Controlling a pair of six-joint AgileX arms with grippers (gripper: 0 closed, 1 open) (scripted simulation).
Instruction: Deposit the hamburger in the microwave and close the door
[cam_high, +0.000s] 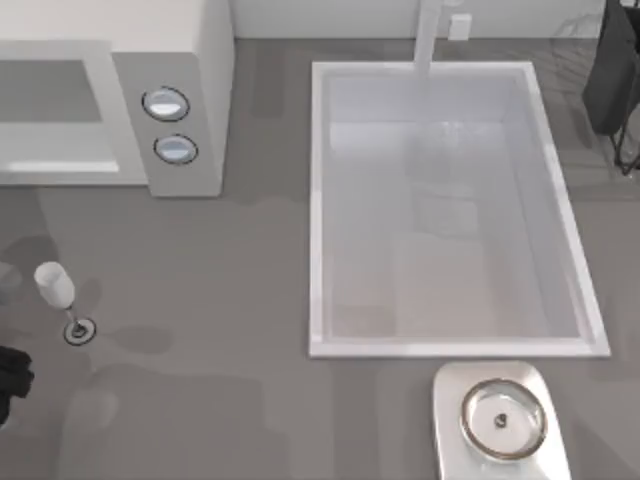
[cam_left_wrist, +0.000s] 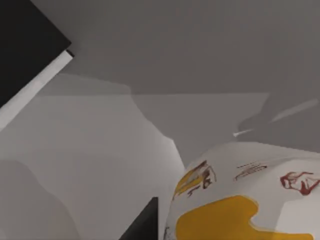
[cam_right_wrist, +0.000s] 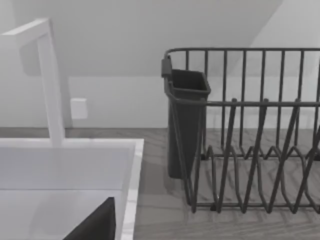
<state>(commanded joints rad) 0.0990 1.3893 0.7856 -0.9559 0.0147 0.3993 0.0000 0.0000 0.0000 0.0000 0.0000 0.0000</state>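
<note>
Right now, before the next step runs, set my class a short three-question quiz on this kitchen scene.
1. True or false: the wine glass stands outside the sink, to its left in the top view.
2. How many round dials does the microwave show? A one, B two, C three.
3. Fill in: the white item with yellow patches close to the left wrist camera is the ____.

Key: 1 true; 2 B; 3 hamburger.

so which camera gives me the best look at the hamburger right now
The left wrist view: the hamburger sits close to that camera, its white surface with yellow and red patches plain to see. The top view takes in the microwave, sink and wine glass; the right wrist view faces the dish rack.
</note>
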